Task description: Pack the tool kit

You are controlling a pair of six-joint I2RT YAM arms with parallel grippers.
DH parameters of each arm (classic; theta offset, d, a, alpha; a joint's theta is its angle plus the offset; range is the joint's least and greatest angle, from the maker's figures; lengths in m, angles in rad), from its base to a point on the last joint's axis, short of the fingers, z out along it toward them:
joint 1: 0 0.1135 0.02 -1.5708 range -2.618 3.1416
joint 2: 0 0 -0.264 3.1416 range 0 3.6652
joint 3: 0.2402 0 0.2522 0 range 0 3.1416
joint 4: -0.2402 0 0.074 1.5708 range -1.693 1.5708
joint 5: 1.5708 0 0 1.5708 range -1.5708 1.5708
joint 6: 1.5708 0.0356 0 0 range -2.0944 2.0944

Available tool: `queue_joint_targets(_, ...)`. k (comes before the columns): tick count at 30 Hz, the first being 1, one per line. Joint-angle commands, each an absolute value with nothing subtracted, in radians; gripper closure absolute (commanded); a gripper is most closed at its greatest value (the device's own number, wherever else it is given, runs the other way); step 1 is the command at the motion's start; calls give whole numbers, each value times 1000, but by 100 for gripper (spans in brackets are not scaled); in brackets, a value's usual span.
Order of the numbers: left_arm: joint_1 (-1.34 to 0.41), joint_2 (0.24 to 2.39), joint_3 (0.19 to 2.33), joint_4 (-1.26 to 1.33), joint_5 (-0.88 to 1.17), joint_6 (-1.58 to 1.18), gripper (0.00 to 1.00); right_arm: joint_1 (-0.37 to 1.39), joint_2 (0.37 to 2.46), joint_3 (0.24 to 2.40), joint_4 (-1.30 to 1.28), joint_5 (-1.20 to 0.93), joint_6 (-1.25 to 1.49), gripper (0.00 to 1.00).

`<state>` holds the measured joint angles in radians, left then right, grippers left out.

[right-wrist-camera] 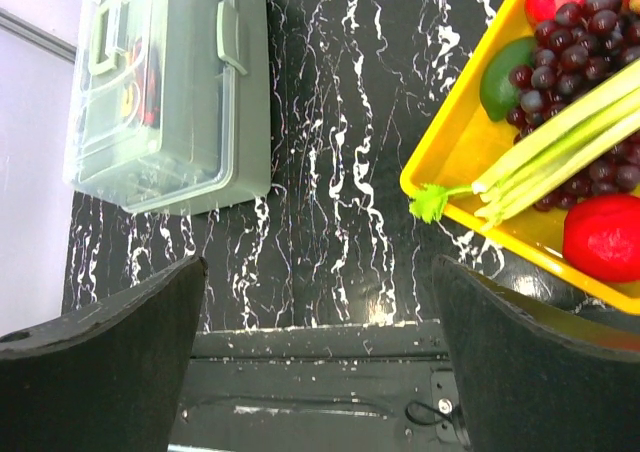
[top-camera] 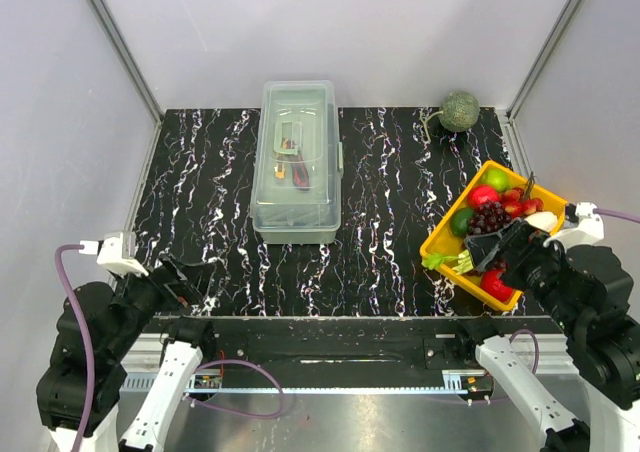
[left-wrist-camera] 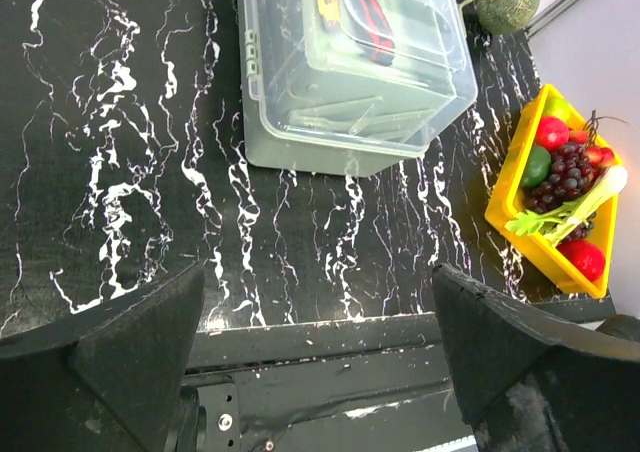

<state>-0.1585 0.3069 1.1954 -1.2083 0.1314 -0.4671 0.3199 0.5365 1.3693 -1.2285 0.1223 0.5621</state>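
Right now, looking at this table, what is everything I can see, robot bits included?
toolbox: one, pale grey-green with clear lid, closed, far centre of table
tools: several, red and yellow, inside toolbox under lid
melon: one, green, far right corner
tray: one, yellow, right side, holding fruit
grapes: one bunch, dark purple, in tray
celery: one bunch, pale green, in tray
table: one, black with white veins
left gripper: one, black, open, near left edge
right gripper: one, black, open, by tray's near end

Black white-veined table (top-camera: 400, 172) enclosed by plain pale grey walls (top-camera: 350, 22).
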Motion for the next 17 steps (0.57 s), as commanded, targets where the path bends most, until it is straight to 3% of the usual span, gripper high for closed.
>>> queue_joint_targets(1, -186, 285, 1190, -1230, 65, -469, 1, 325, 511, 1430, -1313, 130, 584, 1)
queue_joint_targets(17, -222, 302, 1226, -1247, 35, -466, 1, 325, 497, 1428, -1328, 152, 617, 0)
